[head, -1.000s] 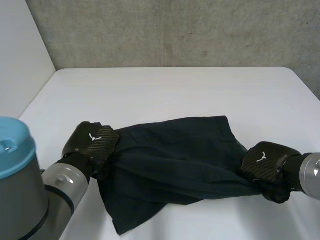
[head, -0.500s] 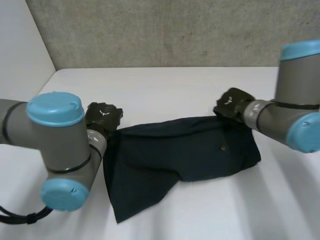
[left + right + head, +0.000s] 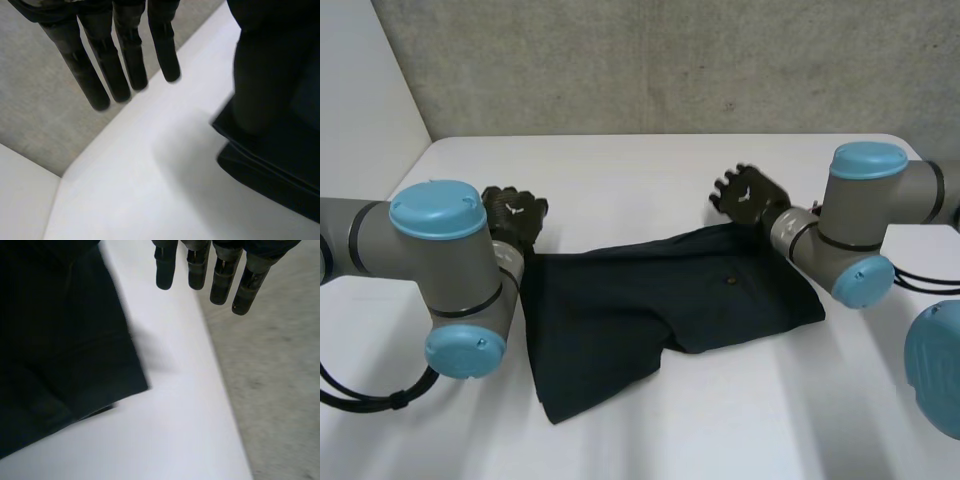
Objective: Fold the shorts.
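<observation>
The dark shorts [image 3: 660,300] lie folded over on the white table [image 3: 640,175], with one leg end sticking out toward the near left. My left hand [image 3: 513,215] hovers just past the shorts' far left corner, its fingers [image 3: 106,60] straight and empty, and the cloth's [image 3: 270,145] folded edge lies beside them. Just beyond the far right corner, my right hand [image 3: 748,192] is also open, its fingers [image 3: 198,270] straight above bare table, clear of the shorts' [image 3: 60,350] corner.
A grey concrete wall [image 3: 670,60] stands behind the table's far edge, well beyond both hands. Both arms reach in from the sides, the left arm [image 3: 450,270] beside the shorts' left edge and the right arm [image 3: 850,240] by their right edge.
Both hands carried the near edge of the shorts over to the far side, let the cloth go and opened. They now stand just off the far corners.
</observation>
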{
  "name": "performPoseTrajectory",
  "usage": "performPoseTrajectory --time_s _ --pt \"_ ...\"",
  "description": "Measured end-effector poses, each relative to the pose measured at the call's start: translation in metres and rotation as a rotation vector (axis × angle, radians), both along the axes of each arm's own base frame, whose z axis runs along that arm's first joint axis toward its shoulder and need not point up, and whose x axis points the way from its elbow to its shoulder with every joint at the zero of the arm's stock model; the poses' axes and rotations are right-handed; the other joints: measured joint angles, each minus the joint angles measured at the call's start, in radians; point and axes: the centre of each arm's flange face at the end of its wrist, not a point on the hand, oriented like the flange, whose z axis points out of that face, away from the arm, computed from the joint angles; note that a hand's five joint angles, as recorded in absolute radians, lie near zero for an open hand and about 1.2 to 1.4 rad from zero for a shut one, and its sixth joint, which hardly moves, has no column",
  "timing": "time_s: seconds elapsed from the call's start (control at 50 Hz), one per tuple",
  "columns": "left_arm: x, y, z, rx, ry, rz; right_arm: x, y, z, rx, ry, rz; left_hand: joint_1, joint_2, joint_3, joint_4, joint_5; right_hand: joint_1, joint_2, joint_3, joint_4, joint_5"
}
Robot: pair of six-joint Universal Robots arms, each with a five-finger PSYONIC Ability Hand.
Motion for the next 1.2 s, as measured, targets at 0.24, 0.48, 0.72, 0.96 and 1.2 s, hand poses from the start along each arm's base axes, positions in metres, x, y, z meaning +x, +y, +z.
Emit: performPoseTrajectory --time_s 0.24,0.48,0.72,0.96,1.2 --pt "0.003 0.002 0.033 -0.113 0.059 0.058 -0.015 -0.017 0.103 0.041 -0.600 -0.161 -0.198 -0.258 -0.254 -0.265 -0.269 0.000 0.000 0.000 0.000 -0.006" --pt "0.004 0.073 0.048 -0.045 0.096 -0.031 -0.054 0.003 0.109 0.242 -0.670 -0.255 -0.198 -0.258 -0.254 -0.265 -0.269 0.021 0.034 0.050 0.021 0.018" --pt "0.015 0.142 0.018 0.165 0.032 -0.132 -0.091 0.055 0.069 0.434 -0.431 -0.311 -0.175 -0.212 -0.222 -0.208 -0.207 0.255 0.321 0.336 0.305 0.268" --pt "0.020 0.162 -0.026 0.264 -0.047 -0.134 -0.108 0.100 0.012 0.501 -0.272 -0.206 -0.027 -0.080 -0.087 -0.076 -0.081 0.255 0.320 0.333 0.305 0.268" --pt "0.017 0.154 -0.035 0.244 -0.051 -0.105 -0.109 0.094 -0.001 0.425 -0.300 -0.201 0.376 0.460 0.447 0.458 0.424 0.255 0.321 0.336 0.305 0.268"
